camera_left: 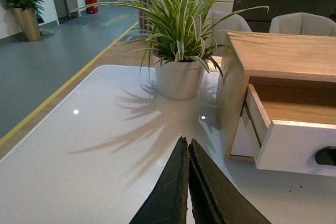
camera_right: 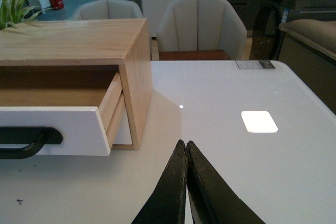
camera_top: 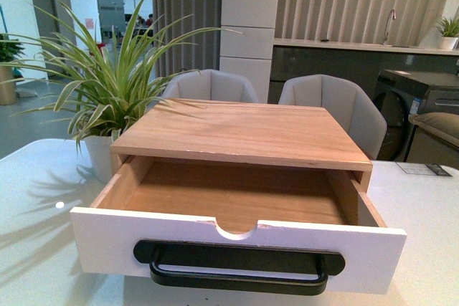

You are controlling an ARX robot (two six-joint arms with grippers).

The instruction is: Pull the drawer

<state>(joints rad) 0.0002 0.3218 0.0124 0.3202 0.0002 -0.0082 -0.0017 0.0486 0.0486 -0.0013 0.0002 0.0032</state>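
Note:
The drawer (camera_top: pixel 107 245) stands pulled well out of its light wood cabinet (camera_top: pixel 244 130); its white front carries a long black bar handle (camera_top: pixel 238 269) and a half-round notch, and its wood floor is bare. Neither arm shows in the front view. My left gripper (camera_left: pixel 187 141) is shut with nothing in it, low over the white table to the left of the drawer (camera_left: pixel 294 148). To the drawer's (camera_right: pixel 52 129) right my right gripper (camera_right: pixel 185 143) hovers, shut and empty too. Both are apart from the handle.
A potted spider plant (camera_top: pixel 97 98) stands on the white table (camera_top: pixel 423 213) just left of the cabinet. Two grey chairs (camera_top: pixel 337 105) sit behind the table. A small card (camera_top: pixel 424 169) lies at the far right of the tabletop.

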